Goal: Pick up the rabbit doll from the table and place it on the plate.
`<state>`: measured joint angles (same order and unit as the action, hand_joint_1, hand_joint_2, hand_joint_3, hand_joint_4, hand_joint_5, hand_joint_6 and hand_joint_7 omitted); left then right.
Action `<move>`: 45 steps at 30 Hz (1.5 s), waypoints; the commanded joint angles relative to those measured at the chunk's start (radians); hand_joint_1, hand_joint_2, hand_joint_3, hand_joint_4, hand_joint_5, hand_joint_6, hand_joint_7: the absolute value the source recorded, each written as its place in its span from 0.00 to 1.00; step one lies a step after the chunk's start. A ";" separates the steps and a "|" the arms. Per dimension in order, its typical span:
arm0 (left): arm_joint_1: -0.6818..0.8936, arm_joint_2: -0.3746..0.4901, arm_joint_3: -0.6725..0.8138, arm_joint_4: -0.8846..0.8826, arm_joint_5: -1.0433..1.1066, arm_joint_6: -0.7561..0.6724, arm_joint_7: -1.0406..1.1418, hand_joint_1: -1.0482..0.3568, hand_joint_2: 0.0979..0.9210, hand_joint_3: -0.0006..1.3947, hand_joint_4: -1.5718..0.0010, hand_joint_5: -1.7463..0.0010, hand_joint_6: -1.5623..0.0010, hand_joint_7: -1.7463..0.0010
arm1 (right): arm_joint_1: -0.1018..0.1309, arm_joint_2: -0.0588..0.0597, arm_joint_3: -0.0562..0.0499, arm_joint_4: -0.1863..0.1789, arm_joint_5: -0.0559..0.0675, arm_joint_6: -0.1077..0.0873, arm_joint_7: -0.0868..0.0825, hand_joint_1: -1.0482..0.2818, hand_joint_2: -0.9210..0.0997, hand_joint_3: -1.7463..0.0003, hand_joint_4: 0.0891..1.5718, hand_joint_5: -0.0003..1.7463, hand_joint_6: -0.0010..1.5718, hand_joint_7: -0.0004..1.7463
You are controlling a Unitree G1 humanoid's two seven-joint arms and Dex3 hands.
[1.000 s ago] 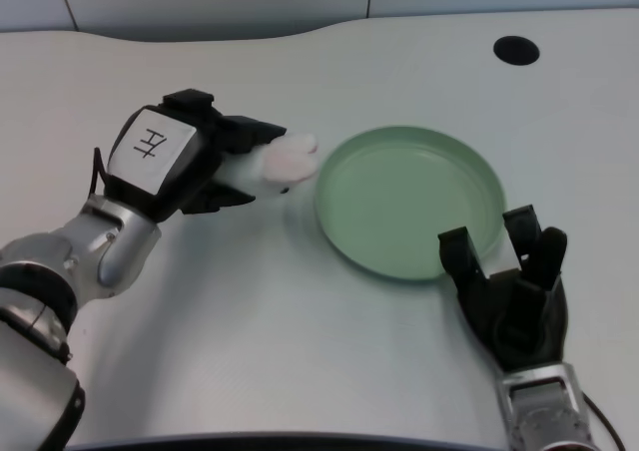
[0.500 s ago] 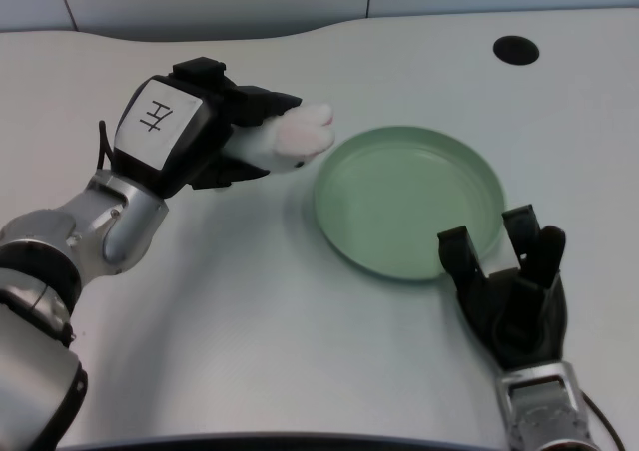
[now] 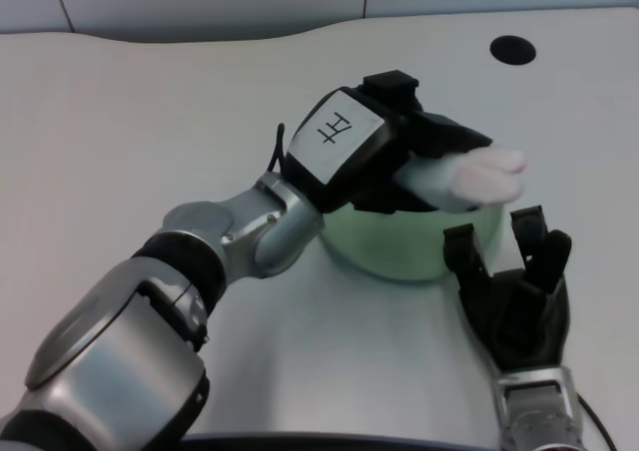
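1 left hand [image 3: 384,157] grips the rabbit doll [image 3: 469,180], holding it in the air above the green plate [image 3: 399,256], which sits on the white tabletop [image 3: 150,122] mostly hidden under the arm

left hand [image 3: 384,157] holding rabbit doll [image 3: 469,182] above plate [image 3: 399,256]
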<state>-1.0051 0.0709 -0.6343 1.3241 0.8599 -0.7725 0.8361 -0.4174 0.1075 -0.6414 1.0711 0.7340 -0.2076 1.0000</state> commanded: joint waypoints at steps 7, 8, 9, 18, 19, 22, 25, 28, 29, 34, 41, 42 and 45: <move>0.021 -0.021 -0.034 0.012 0.014 0.035 0.007 0.63 0.89 0.00 0.63 0.05 0.49 0.48 | 0.082 0.031 -0.009 0.010 0.009 -0.017 0.006 0.41 0.00 0.86 0.44 1.00 0.35 1.00; 0.021 -0.022 -0.034 0.012 0.013 0.036 0.006 0.64 0.89 0.00 0.63 0.04 0.50 0.47 | 0.082 0.031 -0.008 0.009 0.010 -0.016 0.005 0.41 0.00 0.86 0.44 1.00 0.35 1.00; 0.021 -0.022 -0.034 0.012 0.013 0.037 0.006 0.64 0.89 0.00 0.63 0.04 0.50 0.46 | 0.083 0.031 -0.008 0.008 0.010 -0.016 0.005 0.41 0.00 0.86 0.45 1.00 0.35 1.00; 0.025 -0.004 -0.063 0.021 0.038 0.148 -0.003 0.56 0.87 0.00 0.75 0.40 0.61 0.63 | 0.091 0.027 -0.007 0.003 0.021 0.002 0.011 0.43 0.00 0.86 0.45 1.00 0.36 1.00; 0.026 -0.004 -0.063 0.020 0.036 0.155 -0.010 0.53 0.85 0.00 0.80 0.49 0.63 0.75 | 0.092 0.028 -0.006 0.002 0.020 0.001 0.010 0.43 0.00 0.86 0.45 1.00 0.35 1.00; 0.028 -0.003 -0.068 0.020 0.036 0.191 -0.038 0.44 0.86 0.01 0.90 0.59 0.69 0.89 | 0.093 0.031 -0.007 -0.002 0.025 0.005 0.010 0.43 0.00 0.86 0.44 1.00 0.35 1.00; 0.029 -0.003 -0.070 0.017 0.035 0.208 -0.052 0.39 0.88 0.01 0.95 0.62 0.73 0.94 | 0.094 0.032 -0.008 -0.005 0.027 0.008 0.010 0.43 0.00 0.86 0.44 1.00 0.35 1.00; 0.032 -0.003 -0.067 0.014 0.028 0.212 -0.072 0.33 0.92 0.01 0.97 0.63 0.75 0.95 | 0.100 0.032 -0.016 -0.014 0.043 0.028 0.021 0.42 0.00 0.87 0.44 1.00 0.36 1.00; 0.034 -0.003 -0.065 0.013 0.025 0.212 -0.078 0.31 0.93 0.01 0.97 0.63 0.75 0.96 | 0.107 0.032 -0.017 -0.024 0.044 0.024 0.022 0.42 0.00 0.88 0.44 1.00 0.36 1.00; 0.036 -0.004 -0.069 0.010 0.029 0.215 -0.073 0.24 1.00 0.02 0.96 0.65 0.76 0.98 | 0.125 0.027 -0.013 -0.051 0.047 0.017 0.022 0.40 0.00 0.88 0.45 1.00 0.37 1.00; 0.044 -0.010 -0.053 0.009 0.006 0.191 -0.109 0.13 1.00 0.14 1.00 0.69 0.83 0.99 | 0.149 0.019 -0.015 -0.077 0.065 0.049 0.031 0.40 0.00 0.89 0.45 1.00 0.38 1.00; 0.044 -0.010 -0.050 0.009 0.000 0.189 -0.118 0.12 1.00 0.16 1.00 0.70 0.84 0.99 | 0.150 0.019 -0.015 -0.078 0.065 0.048 0.030 0.40 0.00 0.89 0.45 1.00 0.38 1.00; 0.048 -0.009 -0.035 0.004 -0.022 0.168 -0.144 0.11 1.00 0.18 1.00 0.71 0.85 0.99 | 0.151 0.021 -0.014 -0.080 0.064 0.044 0.025 0.40 0.00 0.89 0.45 1.00 0.38 1.00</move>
<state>-0.9720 0.0604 -0.6840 1.3369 0.8580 -0.5866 0.7105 -0.3530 0.1115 -0.6411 0.9586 0.7914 -0.1701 1.0227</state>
